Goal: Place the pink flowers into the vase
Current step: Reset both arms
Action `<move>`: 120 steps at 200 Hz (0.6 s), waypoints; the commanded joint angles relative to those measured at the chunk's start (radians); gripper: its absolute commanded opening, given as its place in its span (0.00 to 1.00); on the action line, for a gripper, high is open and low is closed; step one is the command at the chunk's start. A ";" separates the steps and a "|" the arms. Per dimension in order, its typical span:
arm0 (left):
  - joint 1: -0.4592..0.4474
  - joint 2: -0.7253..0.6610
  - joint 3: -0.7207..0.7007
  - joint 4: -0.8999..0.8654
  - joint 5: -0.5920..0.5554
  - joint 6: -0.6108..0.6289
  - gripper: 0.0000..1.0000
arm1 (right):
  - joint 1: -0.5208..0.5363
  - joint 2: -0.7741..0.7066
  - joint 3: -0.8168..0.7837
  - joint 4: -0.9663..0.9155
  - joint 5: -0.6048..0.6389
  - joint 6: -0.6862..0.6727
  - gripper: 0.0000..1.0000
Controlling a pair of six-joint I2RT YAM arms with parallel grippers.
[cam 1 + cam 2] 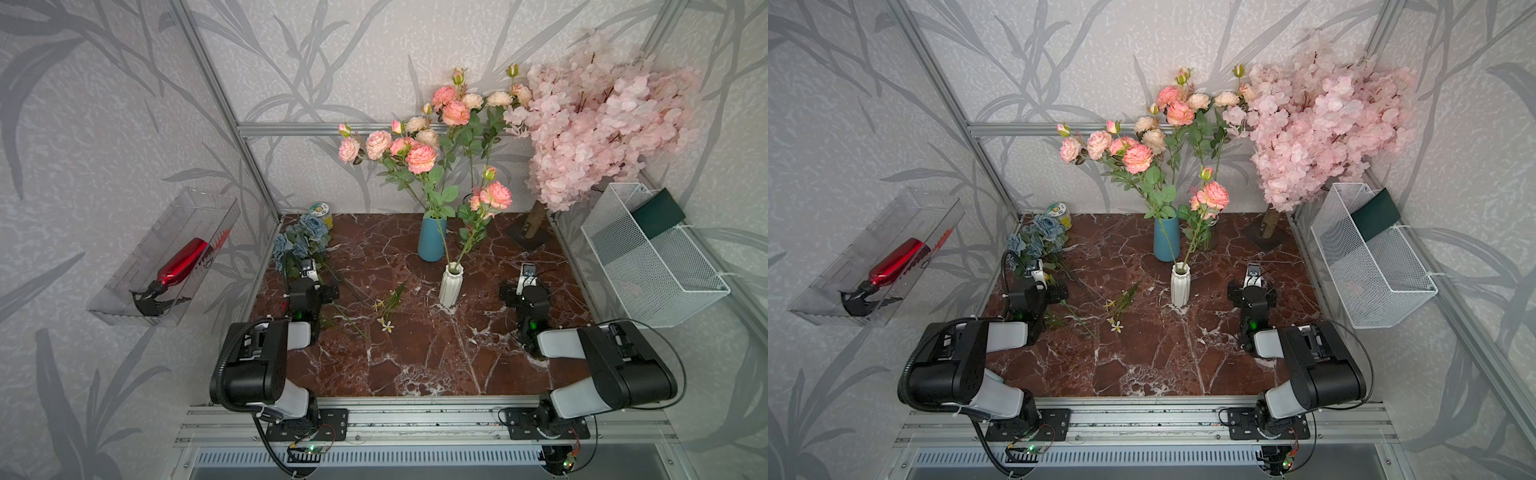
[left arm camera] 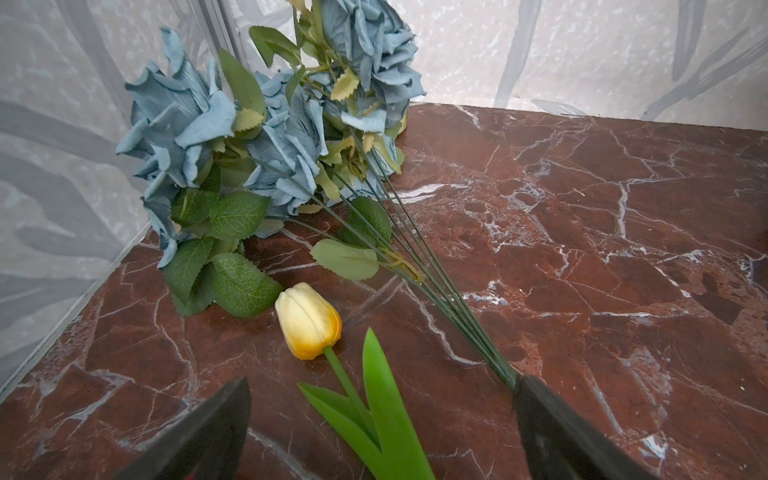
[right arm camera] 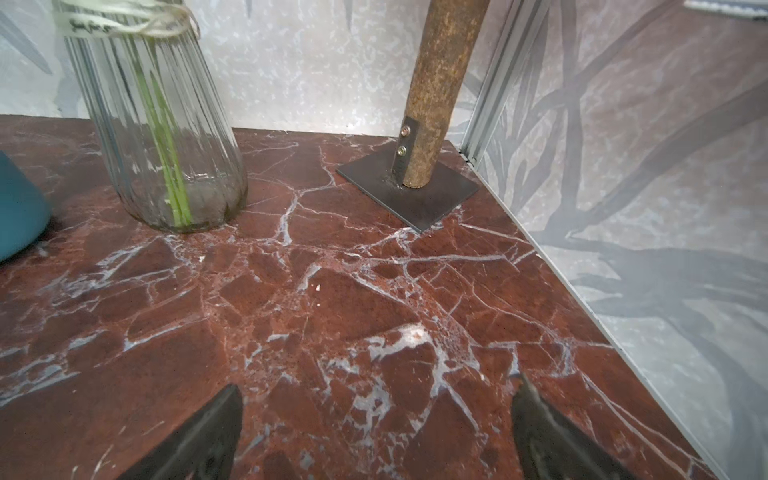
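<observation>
Two grippers, left gripper (image 2: pixel 380 386) and right gripper (image 3: pixel 380 384), hold nothing, jaws wide apart. The pink flowers (image 1: pixel 494 195) stand mid-frame in a top view, stems in the white vase (image 1: pixel 451 286), leaning right. Their top-heavy lean could tip that slim vase, as could a passing arm. How deep the stems sit is hidden; leaves screen the glass vase (image 3: pixel 158 124) in both top views.

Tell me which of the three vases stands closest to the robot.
The white ribbed vase. It stands well forward of the other two; the blue vase and the clear glass vase sit farther back.
</observation>
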 commanded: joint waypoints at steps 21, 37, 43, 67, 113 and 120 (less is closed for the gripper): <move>-0.001 0.005 0.011 0.003 -0.007 -0.007 0.99 | 0.008 0.038 0.114 -0.124 -0.059 -0.034 0.99; 0.000 0.004 0.010 0.000 -0.007 -0.007 0.99 | 0.008 0.039 0.116 -0.127 -0.059 -0.035 0.99; 0.000 0.005 0.010 0.000 -0.007 -0.007 0.99 | 0.008 0.038 0.115 -0.128 -0.058 -0.035 0.99; -0.001 0.005 0.011 0.001 -0.007 -0.007 0.99 | 0.008 0.038 0.115 -0.127 -0.059 -0.034 0.99; 0.000 0.005 0.011 0.000 -0.007 -0.006 0.99 | 0.010 0.039 0.116 -0.127 -0.057 -0.037 0.99; 0.000 0.005 0.011 0.000 -0.007 -0.007 0.99 | 0.010 0.039 0.117 -0.127 -0.057 -0.035 0.99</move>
